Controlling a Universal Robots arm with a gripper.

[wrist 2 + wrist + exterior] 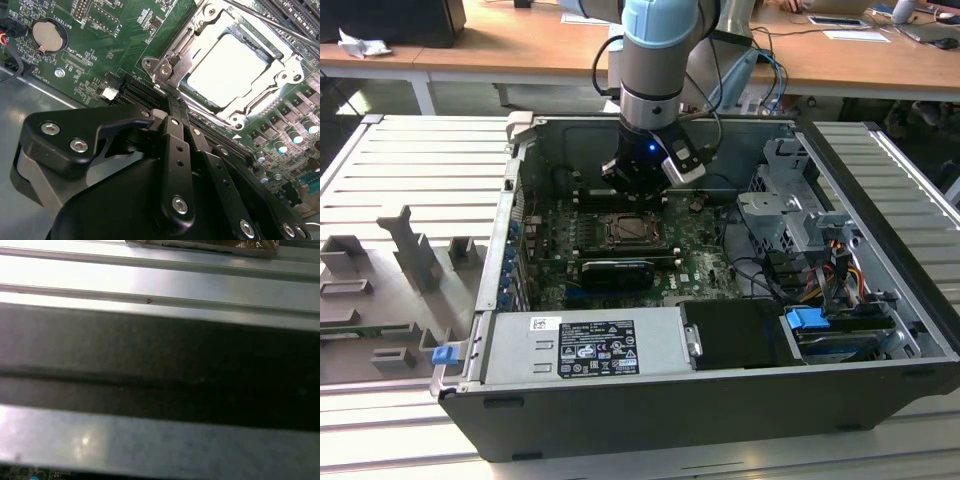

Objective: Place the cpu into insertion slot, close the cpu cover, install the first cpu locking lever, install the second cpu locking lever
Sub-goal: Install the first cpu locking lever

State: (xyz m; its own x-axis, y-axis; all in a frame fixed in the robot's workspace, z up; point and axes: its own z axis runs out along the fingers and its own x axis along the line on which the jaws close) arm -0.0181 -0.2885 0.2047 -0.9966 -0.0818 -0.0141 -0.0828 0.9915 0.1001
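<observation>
The end effector (638, 182) hung low inside the open computer case (620, 420), just behind the insertion slot (635, 231) in the exterior view. In the second wrist view its black fingers (176, 150) sat close together, side by side, with nothing between them. The tips (170, 107) were right at the edge of the silver frame, but I could not tell if they touched it.

The cpu (231, 67) lay flat in the insertion slot, its pale top showing. The cpu cover (182, 55) was down around it, a shiny frame with the chip seen through its square hole. A thin metal rod (280, 30) ran along the far side of the frame.

There was little room around the end effector. Long black memory slots (140, 92) lay just beside the fingers, and the green motherboard (115, 45) was full of small parts. A round silver battery (47, 36) sat well off to one side.

In the exterior view the case walls stood on all sides. A black card (615, 272) lay near the slot on the front side. The grey power box (585, 345) sat along the front edge. A metal drive cage (790, 210) and loose wires (760, 275) were on the exterior view's right. The case sat on a ribbed grey worktop (410, 170).
</observation>
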